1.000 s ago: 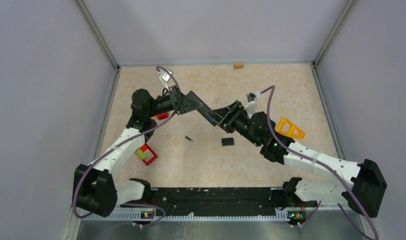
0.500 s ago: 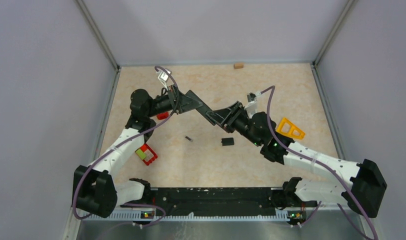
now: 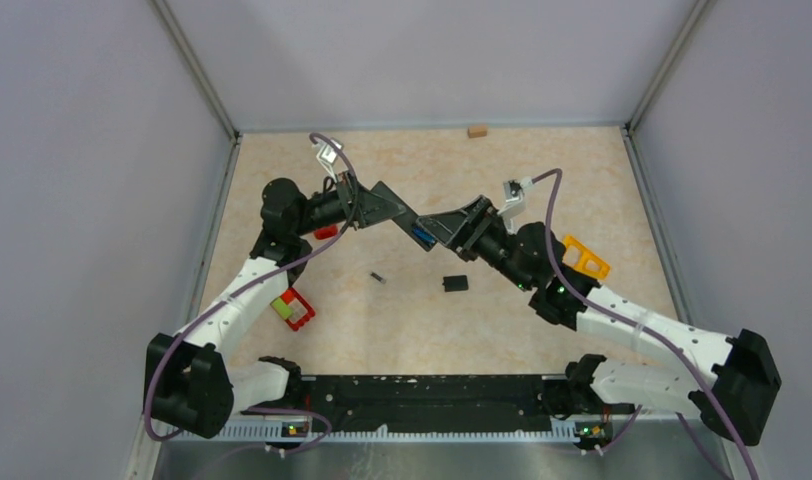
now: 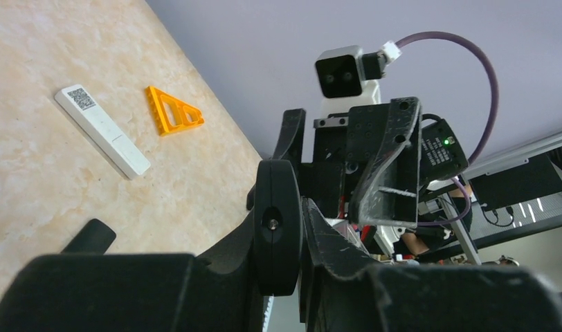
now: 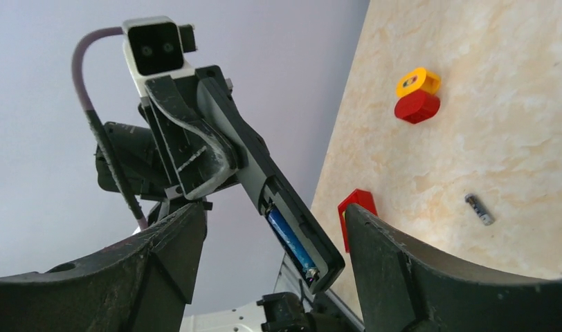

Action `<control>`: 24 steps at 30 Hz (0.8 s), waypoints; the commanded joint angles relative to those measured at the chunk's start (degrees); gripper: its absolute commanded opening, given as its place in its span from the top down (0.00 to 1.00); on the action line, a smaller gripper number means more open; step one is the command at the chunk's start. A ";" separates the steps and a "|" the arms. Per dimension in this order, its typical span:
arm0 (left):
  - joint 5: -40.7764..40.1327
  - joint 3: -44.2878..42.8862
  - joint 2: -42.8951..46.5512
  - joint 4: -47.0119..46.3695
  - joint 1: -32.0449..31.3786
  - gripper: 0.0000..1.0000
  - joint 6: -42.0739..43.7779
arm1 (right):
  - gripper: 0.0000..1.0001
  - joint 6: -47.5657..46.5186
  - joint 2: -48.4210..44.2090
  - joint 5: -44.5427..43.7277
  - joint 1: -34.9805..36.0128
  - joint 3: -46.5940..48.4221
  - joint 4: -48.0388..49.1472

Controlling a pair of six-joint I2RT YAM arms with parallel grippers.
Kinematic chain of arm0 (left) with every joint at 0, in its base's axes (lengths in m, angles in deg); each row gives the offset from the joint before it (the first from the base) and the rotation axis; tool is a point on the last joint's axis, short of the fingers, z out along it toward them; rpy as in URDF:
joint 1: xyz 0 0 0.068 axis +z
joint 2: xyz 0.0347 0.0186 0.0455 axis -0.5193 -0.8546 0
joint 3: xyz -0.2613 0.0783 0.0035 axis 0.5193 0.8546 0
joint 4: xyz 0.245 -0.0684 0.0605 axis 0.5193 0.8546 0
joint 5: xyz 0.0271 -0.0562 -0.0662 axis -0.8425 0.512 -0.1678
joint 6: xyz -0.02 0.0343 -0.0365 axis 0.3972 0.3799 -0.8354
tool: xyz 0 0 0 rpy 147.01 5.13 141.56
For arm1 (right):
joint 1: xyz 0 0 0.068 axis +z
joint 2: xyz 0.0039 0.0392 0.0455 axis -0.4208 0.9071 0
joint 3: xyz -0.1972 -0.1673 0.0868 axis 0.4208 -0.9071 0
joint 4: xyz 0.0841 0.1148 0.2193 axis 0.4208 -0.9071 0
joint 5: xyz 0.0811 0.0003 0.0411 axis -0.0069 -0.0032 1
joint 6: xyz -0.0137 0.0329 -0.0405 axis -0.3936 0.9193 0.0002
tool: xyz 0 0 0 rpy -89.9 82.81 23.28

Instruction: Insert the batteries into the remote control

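Observation:
The black remote control (image 3: 397,212) is held above the table, my left gripper (image 3: 354,208) shut on its upper end. Its back compartment faces the right wrist camera, and a blue battery (image 5: 289,238) lies inside it, also seen from above (image 3: 420,236). My right gripper (image 5: 275,277) stands open just off the remote's lower end (image 5: 313,249), touching nothing. In the left wrist view the remote's edge (image 4: 278,228) sits clamped in my left gripper (image 4: 282,270). One dark battery (image 3: 378,277) lies loose on the table (image 5: 477,209).
A small flat black square piece (image 3: 455,284) lies near the middle. An orange triangle (image 3: 582,257) sits under the right arm, with a white bar (image 4: 102,130) near it. A red and yellow-green block (image 3: 293,309), a red piece (image 3: 325,231) and a wooden block (image 3: 476,130) lie about.
My right gripper has opened and drawn back to the right from the remote's lower end, and the blue battery now shows in the compartment. The left arm has barely moved.

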State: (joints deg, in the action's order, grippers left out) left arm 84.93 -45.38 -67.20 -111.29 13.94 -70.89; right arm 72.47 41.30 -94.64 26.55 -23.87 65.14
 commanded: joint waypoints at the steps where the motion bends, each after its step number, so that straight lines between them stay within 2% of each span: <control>1: -0.49 -0.39 1.32 -0.77 -0.12 1.00 2.89 | 0.25 -9.40 -5.23 -0.12 -1.73 0.13 -2.75; 6: -1.28 -0.63 1.35 1.49 -0.06 1.00 6.05 | 0.29 -20.76 -7.22 -2.64 -1.83 3.09 -11.33; 10: -6.72 -2.96 1.49 17.95 -0.12 1.00 15.76 | 0.36 -30.44 -5.48 -4.98 -1.85 7.12 -21.37; 14: -13.41 -4.10 -0.36 32.22 -0.34 1.00 23.08 | 0.40 -32.81 -1.13 -3.38 -1.87 8.52 -27.56; 19: -21.62 -4.90 -5.60 43.81 -2.64 1.00 28.00 | 0.42 -28.65 3.45 1.35 -1.87 3.35 -22.34; 24: -35.21 -10.10 -14.37 53.93 -8.71 1.00 30.29 | 0.46 -24.86 8.00 3.88 -1.87 -1.52 -15.31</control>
State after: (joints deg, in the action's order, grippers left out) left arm 61.87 -50.03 -76.60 -67.70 9.35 -44.90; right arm 44.80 47.03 -93.78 25.09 -22.64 43.56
